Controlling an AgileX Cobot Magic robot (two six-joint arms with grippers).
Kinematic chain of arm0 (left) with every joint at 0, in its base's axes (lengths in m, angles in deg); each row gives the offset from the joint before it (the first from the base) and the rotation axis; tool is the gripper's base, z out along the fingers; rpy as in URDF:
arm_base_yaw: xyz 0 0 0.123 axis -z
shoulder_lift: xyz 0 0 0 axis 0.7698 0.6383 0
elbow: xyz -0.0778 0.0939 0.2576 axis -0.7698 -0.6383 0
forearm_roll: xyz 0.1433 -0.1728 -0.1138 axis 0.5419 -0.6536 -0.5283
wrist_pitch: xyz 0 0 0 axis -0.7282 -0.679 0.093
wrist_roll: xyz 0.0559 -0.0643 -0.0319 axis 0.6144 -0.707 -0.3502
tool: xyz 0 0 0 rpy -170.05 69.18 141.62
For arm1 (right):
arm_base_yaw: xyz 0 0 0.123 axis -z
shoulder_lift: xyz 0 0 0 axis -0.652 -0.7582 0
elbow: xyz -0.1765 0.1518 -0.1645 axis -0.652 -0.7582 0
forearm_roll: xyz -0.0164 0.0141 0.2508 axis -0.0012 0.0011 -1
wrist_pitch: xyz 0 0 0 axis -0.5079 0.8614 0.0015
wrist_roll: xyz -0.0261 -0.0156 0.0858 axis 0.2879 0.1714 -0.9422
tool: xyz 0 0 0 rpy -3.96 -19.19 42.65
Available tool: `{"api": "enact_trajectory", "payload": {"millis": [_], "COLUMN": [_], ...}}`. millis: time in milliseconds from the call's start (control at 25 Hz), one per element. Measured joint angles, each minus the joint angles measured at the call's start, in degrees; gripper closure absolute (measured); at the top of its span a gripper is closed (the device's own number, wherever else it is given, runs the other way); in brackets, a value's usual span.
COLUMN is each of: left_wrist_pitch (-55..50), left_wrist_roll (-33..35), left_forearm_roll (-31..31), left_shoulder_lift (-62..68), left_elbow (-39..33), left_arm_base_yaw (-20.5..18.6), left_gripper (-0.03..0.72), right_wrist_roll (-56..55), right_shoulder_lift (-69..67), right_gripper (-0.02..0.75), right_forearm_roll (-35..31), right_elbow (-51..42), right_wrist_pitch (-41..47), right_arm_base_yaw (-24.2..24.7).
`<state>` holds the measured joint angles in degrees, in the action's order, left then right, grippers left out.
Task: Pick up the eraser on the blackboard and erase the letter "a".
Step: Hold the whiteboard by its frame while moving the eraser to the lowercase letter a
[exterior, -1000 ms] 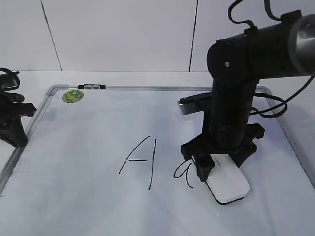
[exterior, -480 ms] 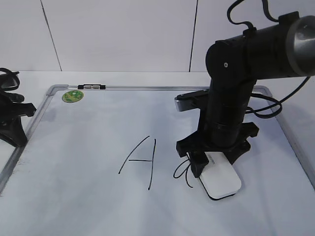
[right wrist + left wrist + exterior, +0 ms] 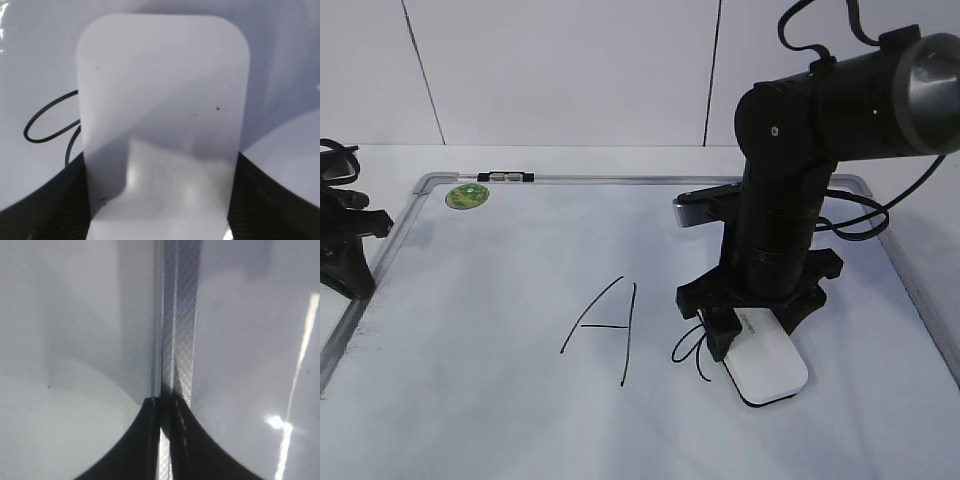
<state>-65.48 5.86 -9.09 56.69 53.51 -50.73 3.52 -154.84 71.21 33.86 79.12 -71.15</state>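
I have the right gripper [image 3: 752, 335] clenched on the eraser [image 3: 765, 365], felt flat on the blackboard [image 3: 500, 300] and overlapping the letter "a" [image 3: 690, 348], ready to wipe. My left gripper [image 3: 161, 440] sits closed over the board's frame.

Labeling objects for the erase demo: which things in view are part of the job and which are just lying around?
Part of the job:
- eraser, held by the right gripper
- small letter "a", partly under the eraser
- whiteboard

Just there:
- capital "A"
- green sticker
- marker pen on the top frame
- left gripper, parked at the board's left edge
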Motion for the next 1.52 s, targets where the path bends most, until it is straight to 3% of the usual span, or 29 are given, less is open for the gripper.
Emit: {"api": "enact_trajectory", "payload": {"millis": [760,1160,1520], "left_wrist_pitch": [0.0,0.0,0.0], "left_wrist_roll": [0.0,0.0,0.0], "left_forearm_roll": [0.0,-0.1,-0.1], "left_shoulder_lift": [0.0,0.0,0.0], "left_elbow": [0.0,0.0,0.0], "left_arm_base_yaw": [0.0,0.0,0.0], "left_gripper": [0.673,0.673,0.673], "right_wrist_roll": [1.4,3.2,0.2], "right_shoulder_lift": [-0.3,-2.2,-3.3], "right_gripper": [0.209,0.209,0.209], "right_forearm_roll": [0.4,-5.4,-0.5], "right_elbow": [0.6,5.0,6.1], "right_wrist_pitch": [-0.3,2.9,4.3], "right_arm_base_yaw": [-4.5,-7.0,-7.4]}}
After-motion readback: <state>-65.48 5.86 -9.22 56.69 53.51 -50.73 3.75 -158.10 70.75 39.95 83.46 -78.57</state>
